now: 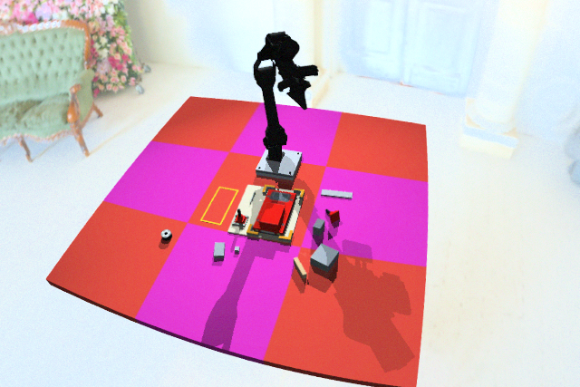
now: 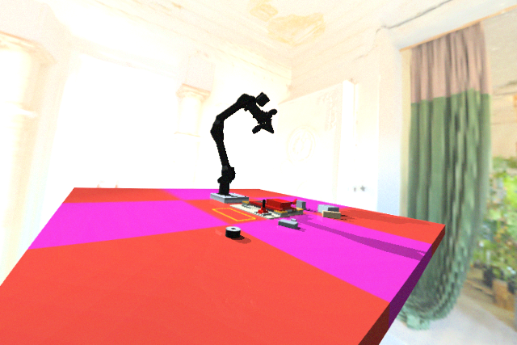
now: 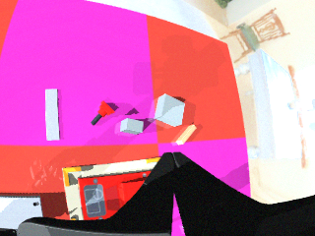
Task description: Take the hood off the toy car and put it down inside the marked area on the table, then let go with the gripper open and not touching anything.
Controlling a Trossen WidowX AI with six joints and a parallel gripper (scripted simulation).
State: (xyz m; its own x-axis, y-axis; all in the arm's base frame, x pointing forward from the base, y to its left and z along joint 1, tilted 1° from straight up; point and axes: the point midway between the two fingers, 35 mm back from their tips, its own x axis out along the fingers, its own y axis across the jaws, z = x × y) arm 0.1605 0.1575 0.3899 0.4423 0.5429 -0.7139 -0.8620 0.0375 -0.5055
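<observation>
The toy car [image 1: 272,217] [image 2: 279,204] [image 3: 112,183] is red, with a raised red block towards one end and a grey glassy panel at the end nearer the arm's base. It sits on a cream board [image 1: 250,195] with yellow corners. I cannot clearly tell the hood from the rest of the red body. The marked area [image 1: 228,188] [image 2: 224,215] is a yellow outline beside the board, with nothing inside. My gripper [image 1: 305,107] [image 2: 273,131] [image 3: 171,159] is shut and empty, high above the table. In the wrist view the fingers hide part of the car.
A small red piece with a black post [image 1: 240,219] [image 2: 262,209] stands on the board. Beyond its other side lie a red-and-black piece [image 1: 333,216] [image 3: 104,108], grey blocks [image 1: 324,255] [image 3: 132,126], a grey bar [image 1: 336,194] and a tan strip [image 1: 300,268]. A dark ring [image 1: 166,234] lies apart.
</observation>
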